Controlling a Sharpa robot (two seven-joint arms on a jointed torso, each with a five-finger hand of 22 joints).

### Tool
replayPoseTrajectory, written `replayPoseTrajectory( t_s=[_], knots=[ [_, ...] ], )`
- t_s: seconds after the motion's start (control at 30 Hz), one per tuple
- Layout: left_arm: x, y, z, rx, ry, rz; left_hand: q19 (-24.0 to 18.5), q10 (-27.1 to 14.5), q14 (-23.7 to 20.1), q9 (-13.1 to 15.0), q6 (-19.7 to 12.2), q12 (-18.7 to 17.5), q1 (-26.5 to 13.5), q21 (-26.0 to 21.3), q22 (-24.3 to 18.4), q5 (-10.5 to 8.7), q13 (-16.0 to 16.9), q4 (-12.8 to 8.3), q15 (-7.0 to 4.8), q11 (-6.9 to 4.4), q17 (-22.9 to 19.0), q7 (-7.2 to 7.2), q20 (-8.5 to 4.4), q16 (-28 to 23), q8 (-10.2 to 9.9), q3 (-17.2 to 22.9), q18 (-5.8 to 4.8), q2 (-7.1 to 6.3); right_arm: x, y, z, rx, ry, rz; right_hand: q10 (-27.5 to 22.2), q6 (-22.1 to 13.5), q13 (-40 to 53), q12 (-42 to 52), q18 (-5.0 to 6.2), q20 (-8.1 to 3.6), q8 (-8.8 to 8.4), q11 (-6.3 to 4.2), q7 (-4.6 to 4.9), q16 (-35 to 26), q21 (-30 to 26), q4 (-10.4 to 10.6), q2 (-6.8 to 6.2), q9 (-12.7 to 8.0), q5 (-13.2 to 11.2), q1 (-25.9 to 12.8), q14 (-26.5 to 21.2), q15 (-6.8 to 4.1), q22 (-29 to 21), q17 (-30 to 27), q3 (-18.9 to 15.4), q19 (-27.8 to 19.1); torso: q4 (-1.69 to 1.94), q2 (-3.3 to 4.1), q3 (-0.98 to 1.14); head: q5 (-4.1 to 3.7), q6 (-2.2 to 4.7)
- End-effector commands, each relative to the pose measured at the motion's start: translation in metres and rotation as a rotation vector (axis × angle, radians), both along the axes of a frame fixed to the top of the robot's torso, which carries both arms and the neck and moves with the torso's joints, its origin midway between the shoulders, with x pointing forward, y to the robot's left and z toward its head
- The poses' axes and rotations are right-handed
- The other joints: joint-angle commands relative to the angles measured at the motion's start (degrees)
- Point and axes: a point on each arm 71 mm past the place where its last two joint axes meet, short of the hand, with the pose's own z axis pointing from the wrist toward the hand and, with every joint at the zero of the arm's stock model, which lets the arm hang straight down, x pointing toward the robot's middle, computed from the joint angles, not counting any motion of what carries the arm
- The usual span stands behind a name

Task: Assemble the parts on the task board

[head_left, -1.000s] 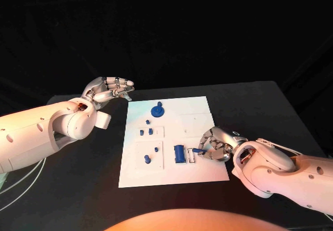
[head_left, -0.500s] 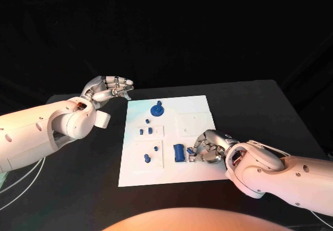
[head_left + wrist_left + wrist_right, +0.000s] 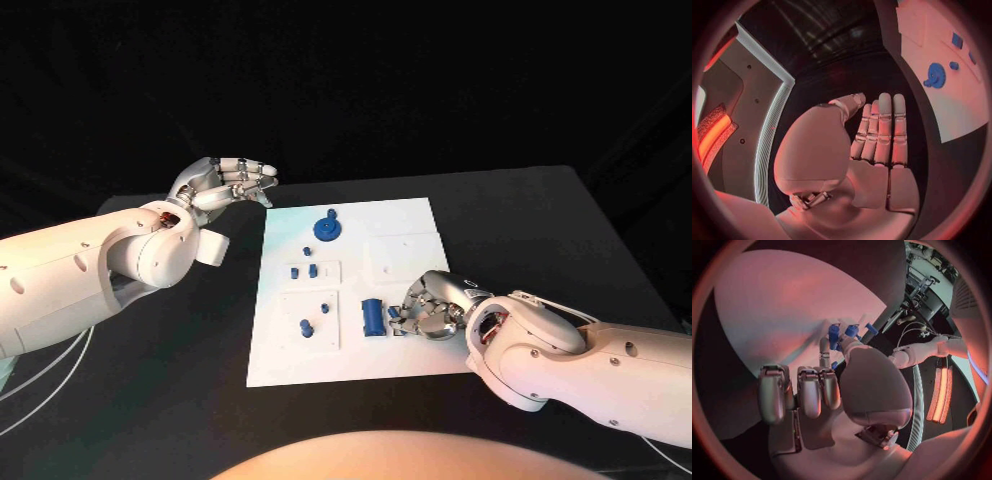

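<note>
1. Task board [image 3: 346, 350]: we log a white plate lying flat mid-table on the black table [image 3: 548, 220], its long side running away from the robot.
2. Gear part [image 3: 329, 230]: a blue toothed disc with a small knob, standing at the far end of the board; we see it also in the left wrist view [image 3: 936, 75].
3. Small blue pegs [image 3: 304, 272]: a pair on an oblong plate at the board's middle; two more pegs [image 3: 307, 326] sit on the plate nearer the robot.
4. Blue cylinder part [image 3: 372, 318]: an oblong piece lying on its side at the near part of the board, just beside the right hand's fingertips.
5. Right hand [image 3: 433, 308]: resting over the board's near right area, fingers curled toward the cylinder. In the right wrist view the thumb and a finger meet round small blue pieces [image 3: 845, 332]; we cannot tell whether it truly pinches one.
6. Left hand [image 3: 224, 184]: raised off the table beside the board's far left corner, well apart from every part; fingers straight and pressed together [image 3: 882, 135], holding nothing.
</note>
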Motion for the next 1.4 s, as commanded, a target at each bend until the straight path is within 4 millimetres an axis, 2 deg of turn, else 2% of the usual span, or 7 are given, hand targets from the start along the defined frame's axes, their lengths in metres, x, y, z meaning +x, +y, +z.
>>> replayPoseTrajectory(
  t_s=[0.03, 0.7, 1.07, 1.4],
  knots=[
    [-0.0007, -0.0025, 0.0008, -0.012, 0.001, -0.020, -0.24, 0.44, -0.27, 0.02, 0.20, -0.32, 0.28, -0.24, 0.00, 0.01, -0.08, 0.10, 0.12, 0.09, 0.05, 0.00, -0.05, -0.36, -0.38, -0.20, 0.66, 0.13, -0.0022, -0.0001, -0.0052, -0.055, 0.041, 0.019, 5.86, 0.17, 15.09, 0.22, -0.18, -0.28, 0.16, -0.13, -0.11, -0.19, -0.33, 0.04, 0.02, -0.07, -0.19, -0.52, 5.64, -0.07, 13.63, 13.06, -0.30, 4.83, -0.06, -0.02, 0.05, -0.03, 0.00],
    [-0.0006, -0.0020, 0.0005, -0.011, 0.004, -0.022, -0.25, 0.44, -0.31, 0.03, 0.20, -0.35, 0.27, -0.27, 0.01, 0.02, -0.10, 0.11, 0.13, 0.10, 0.08, 0.01, -0.04, -0.39, -0.42, -0.24, 0.66, 0.12, -0.0031, 0.0011, -0.0032, -0.066, 0.020, 0.020, 5.86, 0.90, 15.09, 0.22, -0.26, -0.45, 0.86, -0.46, -0.52, 0.03, 0.14, 0.05, 1.10, 0.34, -0.17, -2.12, 5.74, -0.33, 13.74, 13.54, 0.24, 4.92, -0.03, -0.01, 0.07, -0.29, 0.03],
    [-0.0005, -0.0018, 0.0004, -0.010, 0.005, -0.021, -0.27, 0.44, -0.36, 0.03, 0.20, -0.38, 0.23, -0.30, 0.01, 0.02, -0.11, 0.14, 0.15, 0.12, 0.08, 0.02, -0.03, -0.42, -0.44, -0.26, 0.65, 0.11, -0.0051, 0.0025, -0.0002, -0.043, 0.003, 0.022, 5.86, 0.99, 15.09, 0.22, -0.36, -0.62, 1.40, -0.61, -0.66, 0.21, 0.67, 0.10, 1.93, 0.74, -0.20, -6.08, 5.83, -0.46, 13.86, 13.94, 0.48, 5.03, -0.03, -0.01, 0.06, -0.20, 0.13],
    [-0.0004, -0.0018, 0.0002, -0.010, 0.007, -0.022, -0.28, 0.43, -0.37, 0.03, 0.20, -0.39, 0.17, -0.32, 0.00, 0.02, -0.12, 0.19, 0.16, 0.13, 0.09, 0.03, -0.01, -0.43, -0.45, -0.27, 0.64, 0.12, -0.0054, 0.0020, 0.0002, -0.045, 0.002, 0.023, 5.86, 0.92, 15.09, 0.22, -0.36, -0.67, 1.61, -0.65, -0.72, 0.22, 0.69, 0.12, 2.41, 0.91, -0.23, -8.01, 5.83, -0.51, 13.87, 13.97, 0.69, 5.03, -0.06, 0.00, 0.07, -0.29, 0.12]
  ],
)
